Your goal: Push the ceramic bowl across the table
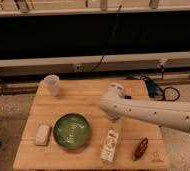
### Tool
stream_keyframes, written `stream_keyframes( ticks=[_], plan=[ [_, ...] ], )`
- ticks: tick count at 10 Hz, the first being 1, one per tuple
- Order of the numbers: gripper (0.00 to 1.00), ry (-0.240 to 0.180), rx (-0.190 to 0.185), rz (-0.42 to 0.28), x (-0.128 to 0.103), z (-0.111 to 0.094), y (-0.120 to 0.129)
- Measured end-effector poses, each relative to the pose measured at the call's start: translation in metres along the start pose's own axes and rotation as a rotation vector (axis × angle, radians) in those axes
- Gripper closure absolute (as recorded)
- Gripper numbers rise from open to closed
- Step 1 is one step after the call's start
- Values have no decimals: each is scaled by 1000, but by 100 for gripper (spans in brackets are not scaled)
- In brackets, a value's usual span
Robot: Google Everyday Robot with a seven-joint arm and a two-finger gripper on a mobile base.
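The green ceramic bowl point(73, 131) with pale swirl lines sits on the light-wood table point(88, 100), left of centre and towards the front. The white arm reaches in from the right. My gripper point(113, 119) hangs down from the arm's bend over the table's middle. It is to the right of the bowl, a little behind it, and apart from it. It is just above the upper end of a white carton point(109, 145).
A translucent plastic cup point(51, 84) stands at the back left corner. A small white packet point(42, 134) lies left of the bowl. A reddish-brown item point(141, 148) lies at the front right. Cables lie on the floor behind the table at the right.
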Motion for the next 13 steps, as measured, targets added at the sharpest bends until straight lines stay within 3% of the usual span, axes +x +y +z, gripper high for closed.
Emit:
stream_keyframes(
  ticks=[9, 13],
  plan=[
    [23, -13, -8, -38, -3, 22, 6],
    [44, -20, -11, -59, -9, 31, 7]
  ],
)
